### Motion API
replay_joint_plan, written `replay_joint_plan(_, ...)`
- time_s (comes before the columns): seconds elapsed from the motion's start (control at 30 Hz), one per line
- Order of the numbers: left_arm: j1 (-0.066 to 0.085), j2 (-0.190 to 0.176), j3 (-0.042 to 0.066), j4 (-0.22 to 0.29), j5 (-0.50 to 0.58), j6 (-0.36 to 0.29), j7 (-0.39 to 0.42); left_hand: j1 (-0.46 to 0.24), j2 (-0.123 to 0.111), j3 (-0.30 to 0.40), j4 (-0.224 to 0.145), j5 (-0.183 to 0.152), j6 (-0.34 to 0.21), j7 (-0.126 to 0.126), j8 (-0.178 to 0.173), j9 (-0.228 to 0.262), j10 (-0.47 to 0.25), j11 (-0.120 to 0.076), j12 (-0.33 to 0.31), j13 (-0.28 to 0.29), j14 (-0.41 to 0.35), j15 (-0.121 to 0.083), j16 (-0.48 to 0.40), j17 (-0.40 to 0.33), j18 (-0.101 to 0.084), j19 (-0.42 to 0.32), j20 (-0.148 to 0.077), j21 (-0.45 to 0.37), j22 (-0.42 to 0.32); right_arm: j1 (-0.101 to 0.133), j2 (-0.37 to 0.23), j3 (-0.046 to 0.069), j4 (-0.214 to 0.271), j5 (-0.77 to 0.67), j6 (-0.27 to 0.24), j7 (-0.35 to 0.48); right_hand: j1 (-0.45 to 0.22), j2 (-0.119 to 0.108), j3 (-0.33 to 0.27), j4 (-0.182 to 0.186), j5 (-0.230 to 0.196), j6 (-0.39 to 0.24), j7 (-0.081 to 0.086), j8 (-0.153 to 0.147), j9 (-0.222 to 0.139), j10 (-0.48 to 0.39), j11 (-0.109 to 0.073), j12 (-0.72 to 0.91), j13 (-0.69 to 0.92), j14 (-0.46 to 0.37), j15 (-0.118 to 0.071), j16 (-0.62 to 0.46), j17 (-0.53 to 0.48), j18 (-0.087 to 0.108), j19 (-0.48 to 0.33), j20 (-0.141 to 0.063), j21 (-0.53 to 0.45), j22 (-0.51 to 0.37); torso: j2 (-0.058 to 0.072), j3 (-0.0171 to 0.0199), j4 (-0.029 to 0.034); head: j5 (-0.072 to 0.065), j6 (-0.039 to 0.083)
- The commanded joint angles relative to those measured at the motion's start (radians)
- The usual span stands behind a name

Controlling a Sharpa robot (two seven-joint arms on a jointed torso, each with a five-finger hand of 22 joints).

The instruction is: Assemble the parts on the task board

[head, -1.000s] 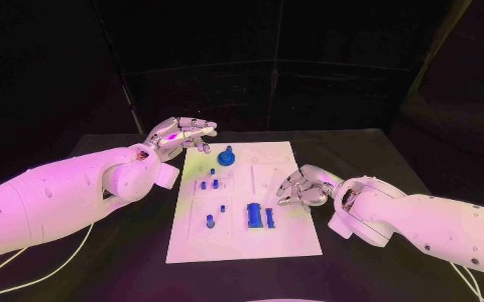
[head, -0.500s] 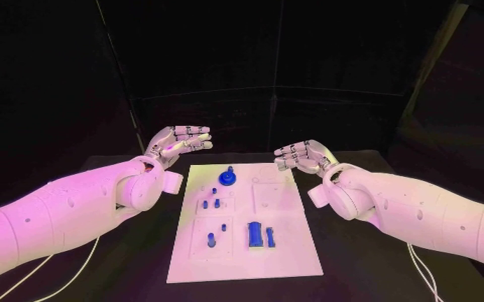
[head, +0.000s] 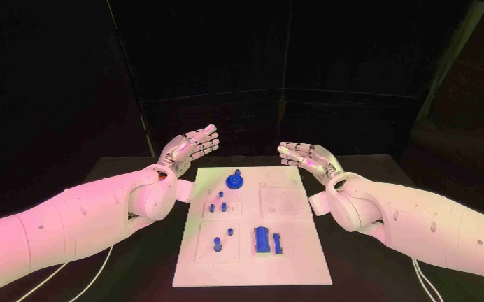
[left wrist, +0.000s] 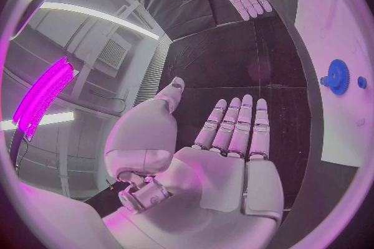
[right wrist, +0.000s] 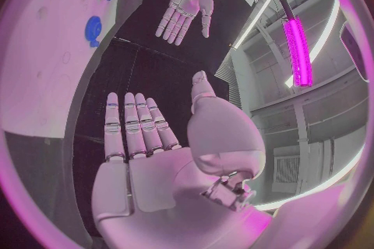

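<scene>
The board (head: 252, 246) lies in the middle of the table (head: 121, 169), and both hands are raised beyond its far end, the left hand (head: 189, 148) off its far left corner and the right hand (head: 308, 156) off its far right corner, each with fingers spread and grasping nothing. On the board a gear (head: 235, 180) sits near the far edge, small pegs (head: 217, 206) stand nearer the middle, and two blocks (head: 266, 239) sit toward the near end. Since neither hand touches any part, the assembly looks either finished or paused, and I cannot tell which sockets remain unfilled
</scene>
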Motion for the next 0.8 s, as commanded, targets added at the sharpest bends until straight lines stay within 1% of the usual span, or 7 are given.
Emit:
replay_joint_plan(0.03,-0.014,-0.012,0.017,0.055,-0.004,-0.156,0.01,-0.253,0.006,-0.066,0.004,-0.012,-0.174,-0.103,-0.013,-0.009,-0.181,-0.041,-0.012,-0.009,-0.174,-0.034,-0.034,-0.024,-0.037,-0.142,-0.055,-0.013,-0.054,0.003,-0.018,0.008,0.07,0.144,-0.159,0.075,-0.313,-0.025,0.045,-0.018,-0.058,-0.191,-0.038,-0.014,-0.1,-0.224,-0.06,-0.011,-0.101,-0.208,-0.029,-0.05,-0.041,-0.039,-0.179,-0.045,-0.051,-0.035,0.006,0.0054,0.0009,0.003,0.002)
replay_joint_plan(0.13,-0.039,-0.029,0.044,0.13,-0.006,-0.267,0.014,-0.327,0.006,-0.086,0.004,-0.012,-0.226,-0.103,-0.013,-0.009,-0.235,-0.053,-0.012,-0.009,-0.225,-0.108,-0.106,-0.024,-0.048,-0.184,-0.071,-0.013,-0.07,0.001,-0.037,0.016,0.144,0.222,-0.244,0.11,-0.403,-0.025,0.058,-0.018,-0.058,-0.245,-0.117,-0.014,-0.1,-0.287,-0.06,-0.011,-0.101,-0.268,-0.029,-0.05,-0.053,-0.05,-0.231,-0.059,-0.066,-0.109,0.006,0.0054,0.0009,0.003,0.002)
replay_joint_plan(0.23,-0.058,-0.043,0.064,0.187,-0.007,-0.352,0.017,-0.375,0.006,-0.098,0.004,-0.012,-0.259,-0.103,-0.013,-0.009,-0.269,-0.129,-0.012,-0.009,-0.259,-0.108,-0.106,-0.024,-0.048,-0.211,-0.081,-0.013,-0.08,0.001,-0.05,0.021,0.19,0.27,-0.296,0.132,-0.462,-0.025,0.066,-0.018,-0.058,-0.281,-0.117,-0.014,-0.1,-0.33,-0.06,-0.011,-0.101,-0.307,-0.029,-0.05,-0.128,-0.056,-0.264,-0.068,-0.076,-0.109,0.006,0.0054,0.0009,0.003,0.002)
replay_joint_plan(0.33,-0.073,-0.054,0.081,0.233,-0.008,-0.421,0.019,-0.424,0.006,-0.111,0.004,-0.012,-0.293,-0.103,-0.013,-0.009,-0.303,-0.129,-0.012,-0.009,-0.292,-0.108,-0.106,-0.024,-0.123,-0.239,-0.092,-0.013,-0.09,0.0,-0.058,0.024,0.221,0.302,-0.331,0.146,-0.52,-0.025,0.14,-0.018,-0.058,-0.316,-0.117,-0.014,-0.1,-0.372,-0.06,-0.011,-0.101,-0.346,-0.029,-0.05,-0.128,-0.061,-0.297,-0.142,-0.084,-0.109,0.006,0.0054,0.0009,0.003,0.002)
replay_joint_plan(0.43,-0.085,-0.062,0.093,0.266,-0.009,-0.47,0.021,-0.465,0.006,-0.122,0.004,-0.012,-0.321,-0.103,-0.013,-0.009,-0.334,-0.129,-0.012,-0.009,-0.321,-0.108,-0.106,-0.024,-0.123,-0.262,-0.101,-0.013,-0.169,0.0,-0.062,0.025,0.235,0.317,-0.347,0.153,-0.573,-0.025,0.14,-0.018,-0.058,-0.348,-0.117,-0.014,-0.1,-0.409,-0.06,-0.011,-0.101,-0.381,-0.029,-0.05,-0.128,-0.131,-0.326,-0.142,-0.159,-0.109,0.006,0.0054,0.0009,0.003,0.002)
replay_joint_plan(0.47,-0.089,-0.064,0.097,0.278,-0.009,-0.488,0.021,-0.487,0.006,-0.126,0.004,-0.012,-0.336,-0.103,-0.013,-0.009,-0.349,-0.129,-0.012,-0.009,-0.335,-0.108,-0.106,-0.024,-0.123,-0.274,-0.172,-0.013,-0.169,0.0,-0.062,0.025,0.236,0.318,-0.348,0.153,-0.593,-0.025,0.14,-0.018,-0.058,-0.361,-0.117,-0.014,-0.1,-0.423,-0.06,-0.011,-0.101,-0.394,-0.029,-0.05,-0.128,-0.131,-0.338,-0.142,-0.159,-0.109,0.006,0.0054,0.0009,0.003,0.002)
replay_joint_plan(0.8,-0.094,-0.069,0.103,0.296,-0.01,-0.514,0.022,-0.589,0.006,-0.206,0.004,-0.012,-0.406,-0.103,-0.013,-0.009,-0.423,-0.129,-0.012,-0.009,-0.406,-0.108,-0.106,-0.024,-0.123,-0.33,-0.172,-0.013,-0.169,0.0,-0.062,0.025,0.236,0.318,-0.348,0.153,-0.722,-0.025,0.14,-0.018,-0.058,-0.44,-0.117,-0.014,-0.1,-0.515,-0.06,-0.011,-0.101,-0.48,-0.029,-0.05,-0.128,-0.131,-0.412,-0.142,-0.159,-0.109,0.006,0.0054,0.0009,0.003,0.002)
